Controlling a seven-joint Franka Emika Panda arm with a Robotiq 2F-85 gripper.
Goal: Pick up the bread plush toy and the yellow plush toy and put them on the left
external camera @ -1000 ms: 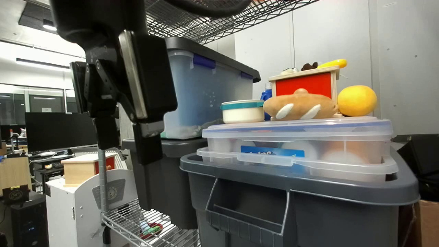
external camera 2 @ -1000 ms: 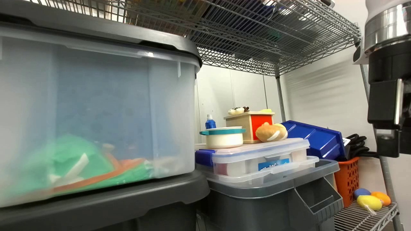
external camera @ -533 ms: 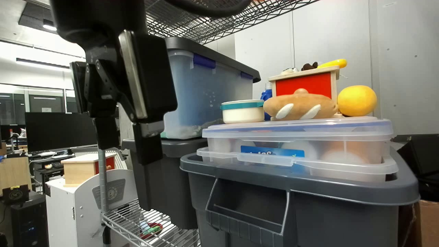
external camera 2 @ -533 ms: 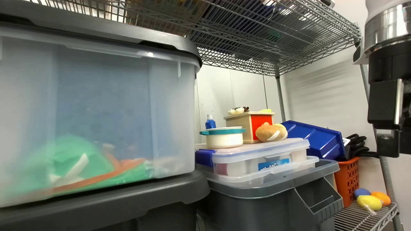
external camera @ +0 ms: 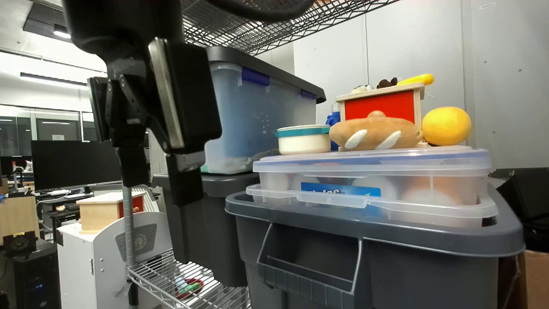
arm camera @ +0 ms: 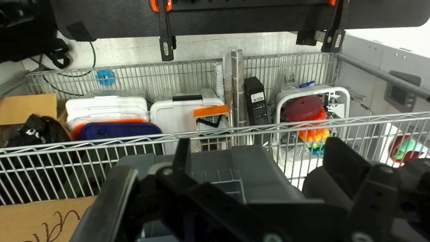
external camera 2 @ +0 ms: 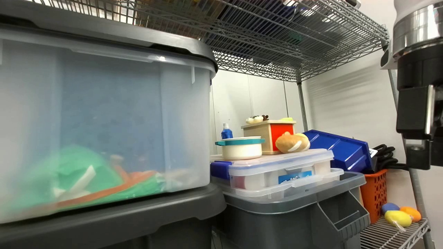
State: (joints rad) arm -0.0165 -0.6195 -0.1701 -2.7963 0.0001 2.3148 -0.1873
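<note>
The bread plush toy point(external camera: 375, 134), a tan loaf with white slashes, lies on the lid of a clear plastic box point(external camera: 373, 163). The yellow plush toy point(external camera: 446, 125), a bright round ball, sits beside its end. In an exterior view the bread toy point(external camera 2: 290, 143) hides most of the yellow toy point(external camera 2: 303, 135). My gripper point(external camera: 163, 191) hangs pointing down, apart from both toys, its fingers spread with nothing between them. It is partly cut off at the edge of an exterior view point(external camera 2: 429, 159). In the wrist view the gripper point(arm camera: 257, 144) is open; neither toy shows there.
A cream pot with a teal rim point(external camera: 303, 140) stands beside the bread toy. A wooden box with a red front point(external camera: 379, 105) stands behind. The clear box rests on a grey bin point(external camera: 429, 242). Tall lidded bins point(external camera 2: 114, 114) stand alongside. A wire shelf point(external camera 2: 277, 41) hangs above.
</note>
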